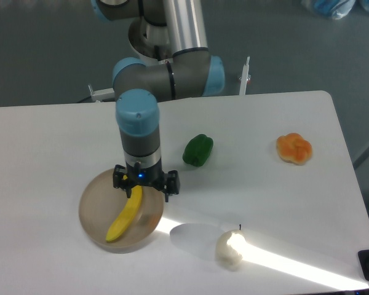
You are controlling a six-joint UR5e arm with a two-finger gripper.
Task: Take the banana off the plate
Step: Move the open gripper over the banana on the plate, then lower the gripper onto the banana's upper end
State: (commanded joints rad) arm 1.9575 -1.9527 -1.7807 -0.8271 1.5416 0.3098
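Observation:
A curved yellow banana (pixel 125 217) lies on the round beige plate (pixel 93 209) at the front left of the table. My gripper (pixel 145 188) hangs directly over the banana's upper end, hiding that tip. Its two fingers stand apart, one on each side of the banana, so it is open with nothing held. Whether the fingertips touch the plate cannot be made out.
A green pepper (pixel 198 150) sits just right of the arm. An orange bread roll (pixel 294 149) lies at the right. A pale whitish pear-shaped fruit (pixel 230 247) rests near the front edge, in a bright streak of light.

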